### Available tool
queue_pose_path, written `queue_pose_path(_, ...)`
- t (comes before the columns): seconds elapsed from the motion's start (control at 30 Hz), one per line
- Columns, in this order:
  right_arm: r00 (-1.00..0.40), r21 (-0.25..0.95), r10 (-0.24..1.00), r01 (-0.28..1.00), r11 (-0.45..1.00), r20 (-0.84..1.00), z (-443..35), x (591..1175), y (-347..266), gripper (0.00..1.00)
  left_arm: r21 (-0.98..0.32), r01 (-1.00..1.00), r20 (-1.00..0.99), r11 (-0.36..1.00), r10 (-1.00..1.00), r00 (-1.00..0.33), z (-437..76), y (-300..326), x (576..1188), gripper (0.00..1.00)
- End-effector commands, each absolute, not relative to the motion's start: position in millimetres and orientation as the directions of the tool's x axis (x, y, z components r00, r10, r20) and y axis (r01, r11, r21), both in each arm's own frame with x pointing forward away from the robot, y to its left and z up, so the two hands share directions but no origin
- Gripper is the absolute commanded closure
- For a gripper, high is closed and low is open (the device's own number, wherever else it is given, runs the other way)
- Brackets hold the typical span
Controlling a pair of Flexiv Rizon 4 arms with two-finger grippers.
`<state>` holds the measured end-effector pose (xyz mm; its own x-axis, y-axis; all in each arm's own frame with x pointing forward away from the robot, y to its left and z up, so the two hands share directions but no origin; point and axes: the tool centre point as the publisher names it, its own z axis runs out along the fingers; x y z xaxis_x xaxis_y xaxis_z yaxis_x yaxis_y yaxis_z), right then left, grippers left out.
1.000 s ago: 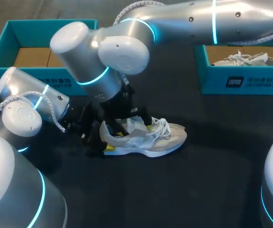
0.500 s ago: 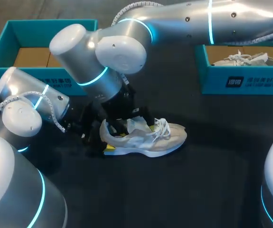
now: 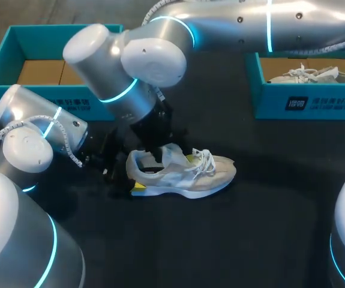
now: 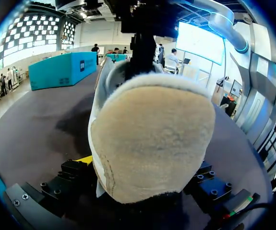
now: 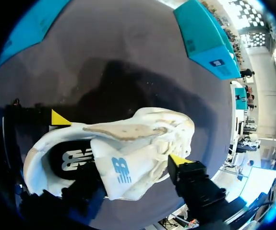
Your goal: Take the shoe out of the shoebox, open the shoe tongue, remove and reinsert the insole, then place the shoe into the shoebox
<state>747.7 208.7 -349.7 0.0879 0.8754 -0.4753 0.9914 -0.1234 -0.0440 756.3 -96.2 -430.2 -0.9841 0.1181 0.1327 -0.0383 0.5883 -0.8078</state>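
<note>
Item: shoe (image 3: 184, 174), upright on table (image 3: 268, 204). Light; upper soft, heel (image 4: 152, 139) and sole stiffer. I judge heel the best hold. My left gripper (image 4: 142, 165) clamps the heel. My right gripper (image 5: 133, 172) is spread wide astride tongue (image 5: 114, 167), gripping nothing.

Robot lab, silver arms (image 3: 238, 24), black table (image 3: 268, 240)

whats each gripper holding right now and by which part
The left gripper clamps the shoe by its heel. The right gripper sits at the shoe's tongue; whether it grips it cannot be told.
</note>
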Motion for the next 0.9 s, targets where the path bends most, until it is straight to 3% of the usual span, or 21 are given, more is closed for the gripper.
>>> queue_pose_path(0.03,0.280,0.058,0.837,0.956,-0.287,-0.470,-345,745,206,0.79,-0.806,-0.039,0.133,0.591,0.118,-0.984,-436,-97,760,1.00)
queue_pose_path(0.2,0.297,0.064,0.843,0.952,-0.301,-0.448,-341,744,202,1.00,-0.806,-0.039,0.133,0.591,0.118,-0.984,-436,-97,760,1.00)
queue_pose_path(0.9,0.403,0.065,0.869,0.913,-0.402,-0.287,-327,738,161,1.00,-0.806,-0.039,0.133,0.591,0.118,-0.984,-436,-97,760,1.00)
